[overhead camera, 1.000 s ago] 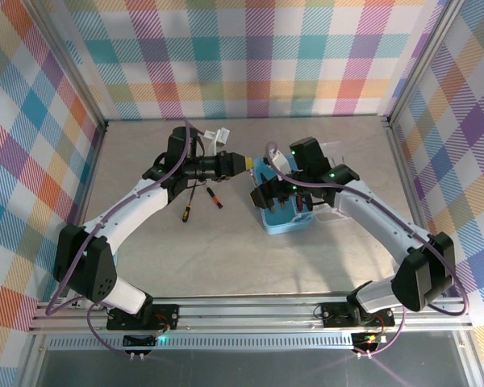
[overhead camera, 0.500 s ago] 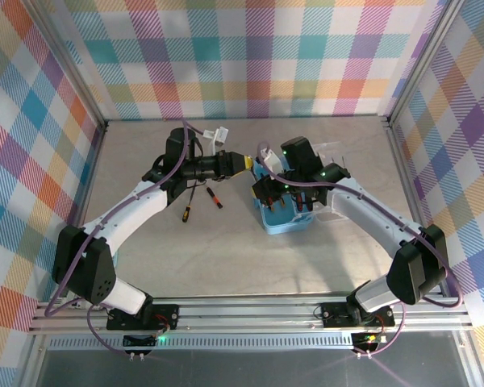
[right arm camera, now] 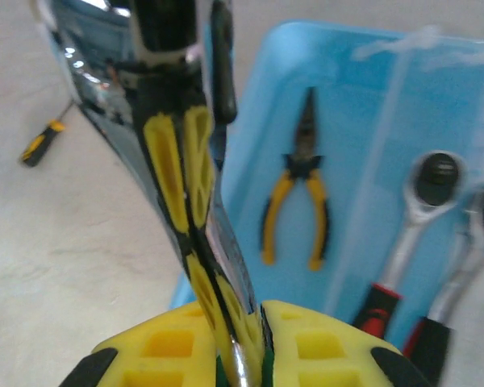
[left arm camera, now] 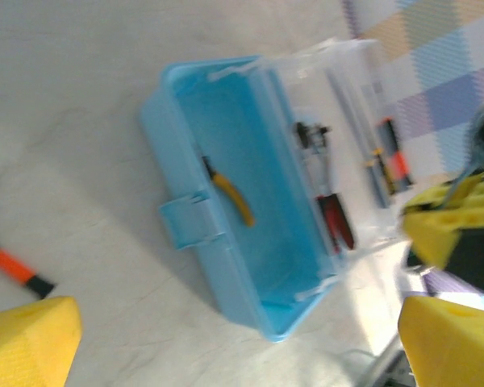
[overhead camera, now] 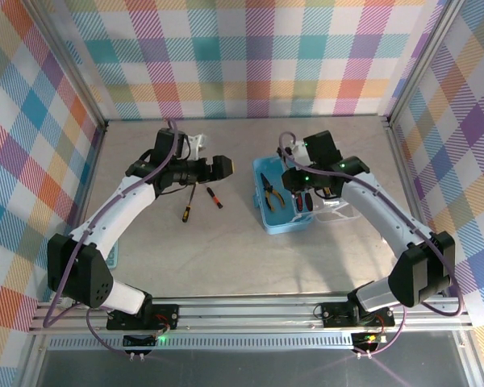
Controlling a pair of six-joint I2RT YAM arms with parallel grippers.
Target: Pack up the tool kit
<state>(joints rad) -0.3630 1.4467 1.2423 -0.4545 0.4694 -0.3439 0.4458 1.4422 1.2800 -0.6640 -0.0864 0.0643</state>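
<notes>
The light-blue tool kit box (overhead camera: 268, 218) lies open at mid-table, its clear lid (overhead camera: 329, 211) folded out to the right. Yellow-handled pliers (overhead camera: 272, 193) (right arm camera: 300, 205) lie inside the box (left arm camera: 234, 242). A ratchet wrench (right arm camera: 415, 214) and red-handled tools (left arm camera: 336, 223) rest on the lid side. My right gripper (right arm camera: 260, 318) (overhead camera: 294, 181) hovers over the box, shut on a chrome tool. My left gripper (overhead camera: 223, 167) (left arm camera: 238, 343) stands open and empty, left of the box.
Two small screwdrivers lie loose on the table left of the box: a yellow-and-black one (overhead camera: 187, 213) (right arm camera: 43, 142) and a red-and-black one (overhead camera: 214, 197) (left arm camera: 14, 269). Checked walls close in the back and both sides.
My left gripper has opened and drawn back to the left, away from the box. My right gripper has shut on the chrome tool and shifted right above the box.
</notes>
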